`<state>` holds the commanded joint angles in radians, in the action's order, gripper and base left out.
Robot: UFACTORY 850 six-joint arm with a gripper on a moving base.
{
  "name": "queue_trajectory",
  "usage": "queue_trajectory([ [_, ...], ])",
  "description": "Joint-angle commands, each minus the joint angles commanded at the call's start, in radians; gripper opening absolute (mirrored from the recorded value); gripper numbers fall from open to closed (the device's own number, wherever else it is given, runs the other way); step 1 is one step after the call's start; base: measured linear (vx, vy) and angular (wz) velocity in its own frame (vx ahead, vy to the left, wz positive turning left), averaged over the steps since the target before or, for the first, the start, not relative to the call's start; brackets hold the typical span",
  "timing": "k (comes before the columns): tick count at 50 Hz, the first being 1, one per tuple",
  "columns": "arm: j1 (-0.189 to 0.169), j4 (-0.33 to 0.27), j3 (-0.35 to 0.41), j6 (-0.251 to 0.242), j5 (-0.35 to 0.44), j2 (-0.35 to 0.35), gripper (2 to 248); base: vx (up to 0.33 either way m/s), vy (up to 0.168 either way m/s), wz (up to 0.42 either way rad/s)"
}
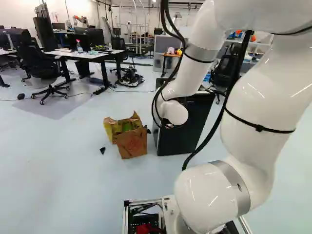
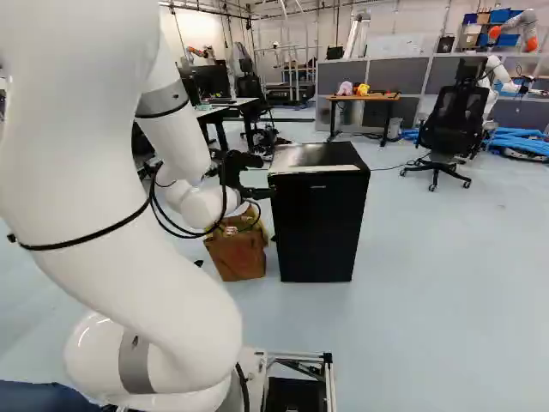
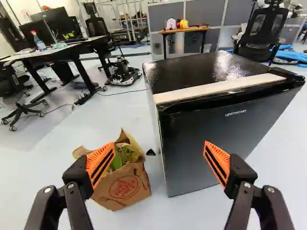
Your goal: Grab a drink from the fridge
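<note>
The black, box-shaped fridge is concealing its inside behind its closed door, and the thick white arm is covering part of it in the left base view. The arm is running out past the upper edges of both base views. The black gripper with orange pads is mostly hiding behind the arm in the left base view. Left of the fridge, the crumpled brown paper bag is partly screening green contents, too unclear to name. At the near left, a dark-blue thing is being cut off in the right base view.
</note>
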<state>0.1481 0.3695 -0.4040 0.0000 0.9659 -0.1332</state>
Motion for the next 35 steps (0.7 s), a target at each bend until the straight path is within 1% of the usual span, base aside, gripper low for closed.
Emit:
queue_trajectory([
  [14,0.033,0.107,-0.057,0.0,0.066,-0.087,247,0.0,0.0,0.0],
  [35,0.073,0.235,-0.131,0.0,0.148,-0.201,247,0.0,0.0,0.0],
])
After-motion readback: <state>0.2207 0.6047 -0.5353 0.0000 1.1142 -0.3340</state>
